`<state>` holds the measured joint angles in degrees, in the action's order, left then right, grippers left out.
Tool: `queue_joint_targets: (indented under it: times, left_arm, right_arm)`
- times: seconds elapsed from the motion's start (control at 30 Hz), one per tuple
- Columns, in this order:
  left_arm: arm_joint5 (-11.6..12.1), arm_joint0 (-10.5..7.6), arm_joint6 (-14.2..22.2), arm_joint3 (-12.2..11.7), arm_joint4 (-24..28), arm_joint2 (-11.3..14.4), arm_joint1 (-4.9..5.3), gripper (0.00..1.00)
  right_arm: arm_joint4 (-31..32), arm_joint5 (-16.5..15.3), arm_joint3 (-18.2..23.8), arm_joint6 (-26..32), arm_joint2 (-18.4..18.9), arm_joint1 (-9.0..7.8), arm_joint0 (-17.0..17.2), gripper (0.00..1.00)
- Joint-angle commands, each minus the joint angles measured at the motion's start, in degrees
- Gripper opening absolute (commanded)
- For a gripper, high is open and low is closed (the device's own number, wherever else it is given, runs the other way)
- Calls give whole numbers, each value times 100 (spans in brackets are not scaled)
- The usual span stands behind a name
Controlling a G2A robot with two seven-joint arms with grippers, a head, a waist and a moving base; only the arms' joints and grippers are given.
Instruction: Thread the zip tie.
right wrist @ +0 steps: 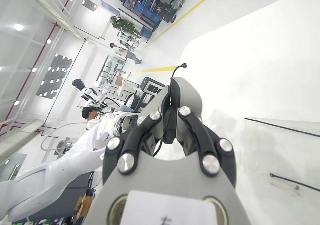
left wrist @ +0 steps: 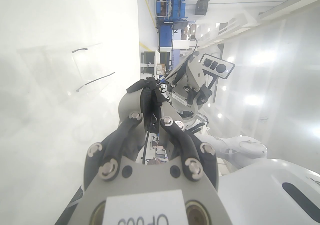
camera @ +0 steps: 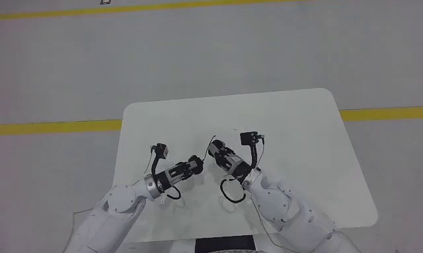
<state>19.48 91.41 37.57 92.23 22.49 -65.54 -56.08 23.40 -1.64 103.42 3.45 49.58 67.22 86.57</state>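
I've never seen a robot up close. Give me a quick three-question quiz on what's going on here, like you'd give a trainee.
1. True or false: the right pincer is shut on a zip tie.
2. The spare ties lie: A in a clear tray; B on the floor; C in a bowl.
3. How many spare ties show in the tray?
Key: 1 true; 2 A; 3 two.
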Motion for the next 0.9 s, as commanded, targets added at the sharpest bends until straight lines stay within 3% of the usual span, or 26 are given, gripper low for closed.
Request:
queue_joint_targets:
  times: [0.0, 0.87]
  left_arm:
    - [0, 0, 0, 0, 0, 0, 0, 0]
    - [0, 0, 0, 0, 0, 0, 0, 0]
  right_arm:
    - [9, -13, -1, 12, 14, 8, 9, 0]
    - [58, -84, -112, 128, 96, 130, 38, 0]
